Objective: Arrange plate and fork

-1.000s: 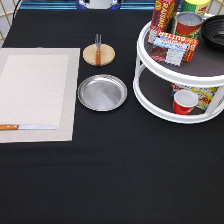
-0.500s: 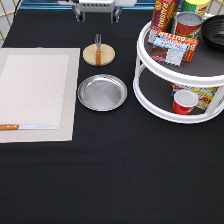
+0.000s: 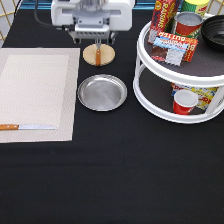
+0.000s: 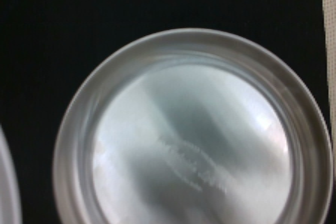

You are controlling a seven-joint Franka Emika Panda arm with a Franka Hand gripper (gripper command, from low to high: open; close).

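The round silver plate (image 3: 102, 92) lies on the black table, just to the right of the placemat, and it fills the wrist view (image 4: 191, 145). The fork (image 3: 98, 53), with a brown handle, lies on a small tan wooden disc (image 3: 90, 56) just above the plate in the exterior view. My gripper (image 3: 93, 39) hangs at the exterior view's top, above the disc and fork. It is open and holds nothing.
A beige placemat (image 3: 37, 90) lies at the exterior view's left, with a knife (image 3: 27, 127) near its lower edge. A white two-tier turntable (image 3: 150, 100) with cans, boxes and a red cup stands at the right.
My gripper has come down from the exterior view's top edge and now hangs lower, over the wooden disc. The plate, fork and knife have not moved.
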